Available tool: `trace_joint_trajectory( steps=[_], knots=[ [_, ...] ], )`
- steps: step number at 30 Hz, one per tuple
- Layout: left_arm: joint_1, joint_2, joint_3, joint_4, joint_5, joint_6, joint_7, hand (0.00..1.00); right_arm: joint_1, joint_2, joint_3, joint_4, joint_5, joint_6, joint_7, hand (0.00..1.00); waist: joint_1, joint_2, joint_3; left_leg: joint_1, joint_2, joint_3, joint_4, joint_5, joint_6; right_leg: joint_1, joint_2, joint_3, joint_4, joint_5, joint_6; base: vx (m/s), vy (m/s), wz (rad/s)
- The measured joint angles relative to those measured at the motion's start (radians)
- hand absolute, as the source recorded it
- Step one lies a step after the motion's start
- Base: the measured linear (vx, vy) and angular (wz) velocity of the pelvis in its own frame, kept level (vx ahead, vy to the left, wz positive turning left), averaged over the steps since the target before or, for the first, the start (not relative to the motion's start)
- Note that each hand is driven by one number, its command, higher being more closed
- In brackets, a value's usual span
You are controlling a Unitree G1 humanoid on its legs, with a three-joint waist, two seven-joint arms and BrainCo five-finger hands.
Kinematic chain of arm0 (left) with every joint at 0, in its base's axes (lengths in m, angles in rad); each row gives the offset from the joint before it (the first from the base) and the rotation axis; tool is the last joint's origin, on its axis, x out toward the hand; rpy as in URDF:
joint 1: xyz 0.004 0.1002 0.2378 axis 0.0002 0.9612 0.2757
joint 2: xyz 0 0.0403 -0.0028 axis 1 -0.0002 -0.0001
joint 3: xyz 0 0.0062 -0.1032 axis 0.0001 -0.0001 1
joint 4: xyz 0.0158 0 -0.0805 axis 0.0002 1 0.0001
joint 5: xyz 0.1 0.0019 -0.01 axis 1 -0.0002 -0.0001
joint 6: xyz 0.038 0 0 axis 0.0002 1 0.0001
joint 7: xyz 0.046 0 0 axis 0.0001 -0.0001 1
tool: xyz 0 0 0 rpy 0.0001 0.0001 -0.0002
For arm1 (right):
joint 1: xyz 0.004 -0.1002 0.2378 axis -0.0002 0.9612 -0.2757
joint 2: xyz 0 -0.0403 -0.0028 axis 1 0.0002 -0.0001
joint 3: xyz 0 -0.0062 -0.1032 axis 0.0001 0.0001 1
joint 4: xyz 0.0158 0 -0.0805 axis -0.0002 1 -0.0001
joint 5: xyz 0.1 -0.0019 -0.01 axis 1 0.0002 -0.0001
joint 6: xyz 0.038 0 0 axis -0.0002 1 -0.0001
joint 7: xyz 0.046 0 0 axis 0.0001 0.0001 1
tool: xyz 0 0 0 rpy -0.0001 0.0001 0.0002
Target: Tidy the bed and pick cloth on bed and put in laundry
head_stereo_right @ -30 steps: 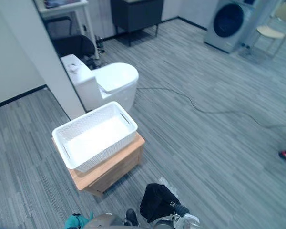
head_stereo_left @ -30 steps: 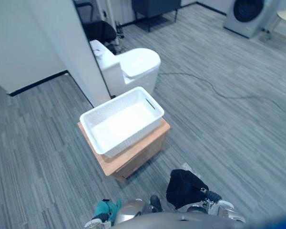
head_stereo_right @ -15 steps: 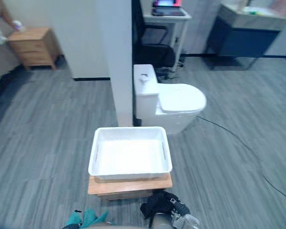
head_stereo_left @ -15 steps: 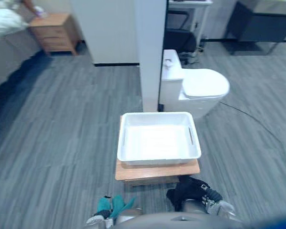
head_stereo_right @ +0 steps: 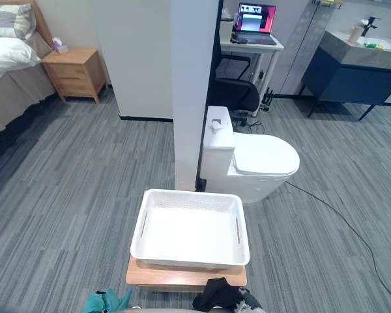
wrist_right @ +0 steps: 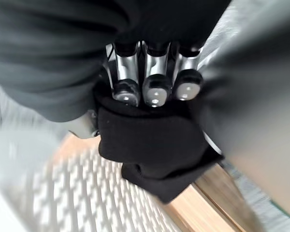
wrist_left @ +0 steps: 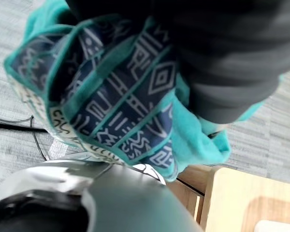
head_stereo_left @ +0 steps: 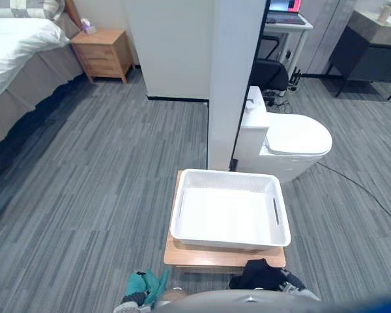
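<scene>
Near side of white basket (head_stereo_left: 228,215): what you carry.
R hand (wrist_right: 155,92) clenched on black cloth (wrist_right: 154,140); L hand (wrist_left: 222,58) at teal cloth (wrist_left: 116,96), grip can't tell.

Bed (head_stereo_left: 13,40) partly out of frame; left hand (wrist_left: 222,53) under teal cloth (wrist_left: 111,96)

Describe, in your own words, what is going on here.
The robot faces a white basket on a low wooden stand. A teal patterned cloth bunches at its left hand; the right hand curls its fingers round a black cloth. Neither cloth is in the basket yet.
</scene>
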Motion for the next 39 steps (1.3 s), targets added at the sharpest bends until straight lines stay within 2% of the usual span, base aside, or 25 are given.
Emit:
trace_joint_trajectory(
  steps=[4,6,9,13,15,18,20,22,24,25,27,28,29,31,34,39],
  knots=[
    [-0.014,0.009,-0.029,0.013,-0.015,0.004,-0.032,1.00,-0.001,-0.009,-0.104,-0.006,0.037,-0.022,-0.154,1.00,-0.006,0.013,0.002,0.034,-0.007,0.002,-0.083,0.043,-0.006,0.002,0.011,0.000,-0.017,0.014,-0.007,0.02,-0.022,-0.02],
    [-0.014,0.009,-0.030,0.013,-0.015,0.010,-0.070,1.00,-0.016,-0.065,-0.184,-0.031,0.039,-0.026,-0.226,1.00,-0.012,0.021,-0.003,0.055,-0.009,0.002,-0.130,0.061,-0.006,0.002,0.021,0.003,-0.018,0.017,-0.012,0.00,-0.018,-0.04],
    [-0.006,0.013,-0.030,0.008,-0.015,0.023,-0.112,1.00,-0.045,-0.156,-0.244,-0.103,0.019,-0.044,-0.252,1.00,-0.026,0.025,-0.005,0.072,-0.014,0.005,-0.164,0.074,-0.007,0.000,0.026,0.013,-0.018,0.017,-0.012,-0.01,-0.001,-0.09],
    [-0.005,0.068,-0.065,-0.012,-0.017,0.048,-0.178,1.00,-0.141,-0.358,-0.284,-0.189,-0.123,-0.102,-0.265,1.00,-0.039,0.023,-0.006,0.074,-0.021,0.009,-0.190,0.087,-0.001,-0.012,0.028,0.030,-0.022,0.019,-0.010,-0.02,0.007,-0.05],
    [0.001,0.089,-0.068,-0.012,-0.017,0.052,-0.198,1.00,-0.201,-0.420,-0.261,-0.204,-0.168,-0.125,-0.264,1.00,-0.053,0.023,-0.006,0.070,-0.030,0.007,-0.200,0.093,0.000,-0.021,0.028,0.032,-0.023,0.019,-0.010,0.00,0.000,0.00],
    [0.008,0.102,-0.088,-0.014,-0.023,0.068,-0.199,1.00,-0.292,-0.491,-0.179,-0.228,-0.248,-0.132,-0.255,1.00,-0.055,0.025,-0.005,0.065,-0.030,0.005,-0.200,0.095,0.002,-0.029,0.031,0.037,-0.024,0.020,-0.011,0.02,-0.001,-0.02],
    [0.010,0.099,-0.108,-0.016,-0.026,0.069,-0.199,1.00,-0.341,-0.525,-0.139,-0.245,-0.287,-0.137,-0.225,1.00,-0.055,0.025,-0.006,0.065,-0.027,0.000,-0.200,0.095,0.002,-0.028,0.034,0.037,-0.030,0.023,-0.015,0.06,-0.009,-0.02],
    [0.014,0.092,-0.108,-0.022,-0.027,0.068,-0.194,1.00,-0.377,-0.554,-0.123,-0.280,-0.294,-0.159,-0.186,1.00,-0.053,0.028,-0.006,0.060,-0.022,-0.002,-0.200,0.095,0.002,-0.029,0.039,0.037,-0.040,0.030,-0.027,0.06,-0.008,0.04],
    [0.048,0.079,-0.109,-0.042,-0.027,0.070,-0.175,1.00,-0.370,-0.563,-0.091,-0.464,-0.304,-0.184,-0.084,1.00,-0.061,0.031,-0.008,0.059,-0.020,-0.003,-0.199,0.095,0.002,-0.030,0.042,0.043,-0.043,0.032,-0.029,0.06,-0.005,0.00],
    [0.059,0.072,-0.109,-0.050,-0.027,0.070,-0.167,1.00,-0.362,-0.563,-0.085,-0.528,-0.304,-0.187,-0.060,1.00,-0.065,0.031,-0.008,0.058,-0.020,-0.002,-0.198,0.094,0.001,-0.032,0.042,0.049,-0.043,0.032,-0.029,0.06,-0.008,-0.12],
    [0.081,0.059,-0.115,-0.055,-0.028,0.069,-0.145,1.00,-0.321,-0.563,-0.062,-0.797,-0.304,-0.196,0.027,1.00,-0.081,0.030,-0.007,0.053,-0.020,-0.002,-0.192,0.089,0.004,-0.040,0.042,0.069,-0.042,0.032,-0.029,0.06,0.002,-0.16],
    [0.084,0.058,-0.120,-0.056,-0.028,0.068,-0.141,1.00,-0.313,-0.563,-0.059,-0.853,-0.303,-0.202,0.052,1.00,-0.082,0.031,-0.008,0.053,-0.020,-0.001,-0.189,0.087,0.005,-0.041,0.042,0.077,-0.042,0.032,-0.029,0.05,0.006,-0.16],
    [0.088,0.058,-0.133,-0.056,-0.028,0.065,-0.124,1.00,-0.303,-0.563,-0.052,-0.947,-0.303,-0.215,0.095,1.00,-0.085,0.021,-0.003,0.051,-0.016,-0.001,-0.178,0.079,0.007,-0.041,0.042,0.090,-0.042,0.032,-0.029,0.03,-0.001,-0.18],
    [0.090,0.057,-0.139,-0.055,-0.028,0.053,-0.113,1.00,-0.299,-0.559,-0.026,-1.056,-0.301,-0.227,0.153,1.00,-0.086,0.013,-0.006,0.047,-0.014,-0.001,-0.165,0.072,0.007,-0.041,0.040,0.106,-0.041,0.032,-0.029,0.01,0.002,-0.16],
    [0.091,0.056,-0.140,-0.049,-0.058,0.001,-0.084,1.00,-0.294,-0.530,0.060,-1.228,-0.268,-0.244,0.251,1.00,-0.087,-0.003,-0.010,0.049,-0.015,-0.002,-0.160,0.065,0.008,-0.040,0.038,0.111,-0.041,0.031,-0.029,0.00,0.014,-0.01],
    [0.098,0.056,-0.140,-0.047,-0.064,-0.051,-0.078,1.00,-0.296,-0.529,0.174,-1.342,-0.262,-0.253,0.325,1.00,-0.075,-0.014,-0.017,0.049,-0.014,-0.021,-0.156,0.064,0.009,-0.031,0.036,0.110,-0.041,0.031,-0.029,0.00,0.006,0.13]
  ],
)
